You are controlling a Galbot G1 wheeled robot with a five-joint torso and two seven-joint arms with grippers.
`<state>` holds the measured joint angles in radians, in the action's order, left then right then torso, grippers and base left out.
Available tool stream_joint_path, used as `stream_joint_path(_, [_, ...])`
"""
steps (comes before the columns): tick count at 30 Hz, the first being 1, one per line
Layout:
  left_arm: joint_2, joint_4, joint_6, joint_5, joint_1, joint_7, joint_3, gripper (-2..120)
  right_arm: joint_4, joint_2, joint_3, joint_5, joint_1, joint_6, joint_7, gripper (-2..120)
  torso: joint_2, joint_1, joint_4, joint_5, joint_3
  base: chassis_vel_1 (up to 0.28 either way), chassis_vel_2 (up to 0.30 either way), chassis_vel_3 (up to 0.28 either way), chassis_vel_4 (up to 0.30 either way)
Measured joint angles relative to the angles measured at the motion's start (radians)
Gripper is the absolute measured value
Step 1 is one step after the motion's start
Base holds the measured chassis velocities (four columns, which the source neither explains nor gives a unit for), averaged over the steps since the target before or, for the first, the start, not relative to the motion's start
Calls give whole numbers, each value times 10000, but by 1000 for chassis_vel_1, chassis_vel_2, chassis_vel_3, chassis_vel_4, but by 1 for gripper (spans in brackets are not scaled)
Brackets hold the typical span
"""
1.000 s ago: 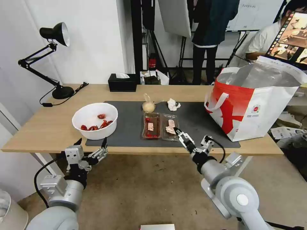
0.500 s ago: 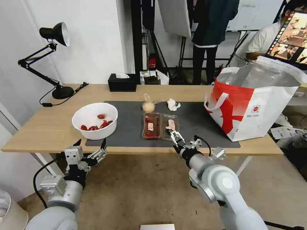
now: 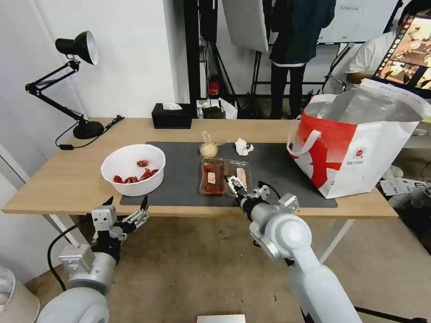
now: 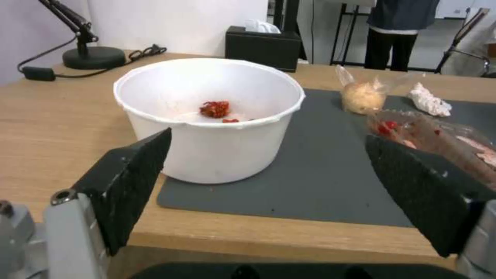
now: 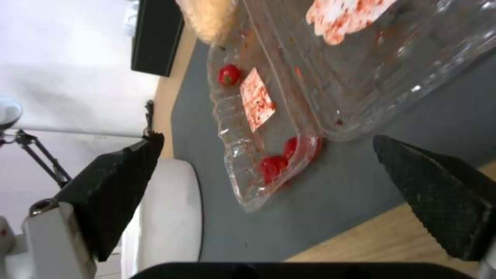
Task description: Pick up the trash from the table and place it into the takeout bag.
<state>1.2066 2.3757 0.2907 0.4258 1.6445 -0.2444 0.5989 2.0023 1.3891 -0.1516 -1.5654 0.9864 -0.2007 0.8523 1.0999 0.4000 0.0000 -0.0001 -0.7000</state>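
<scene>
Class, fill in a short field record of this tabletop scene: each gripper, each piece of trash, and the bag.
right gripper: open, at the near edge of the clear hinged tray
left gripper: open, off the table's near edge, before the white bowl
knotted clear bag: on the mat, beyond the tray
crumpled tissue: beside it
takeout bag: upright, mouth open, at the table's right end

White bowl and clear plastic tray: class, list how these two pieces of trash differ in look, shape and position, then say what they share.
1. The white bowl is opaque; the clear plastic tray is see-through.
2. The bowl is round and deep; the tray is flat, hinged and lies open.
3. The bowl sits at the mat's left edge before the open left gripper; the tray lies mid-mat, by the open right gripper.

Both hold red scraps and rest on the table.
</scene>
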Motion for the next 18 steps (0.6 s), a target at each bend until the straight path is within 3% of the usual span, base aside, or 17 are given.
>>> stream_joint_path(18, [44, -172, 1, 10, -108, -22, 18, 100, -829, 534, 65, 293, -590, -174, 479, 100, 0, 0, 0, 1, 0, 0, 0, 0, 0])
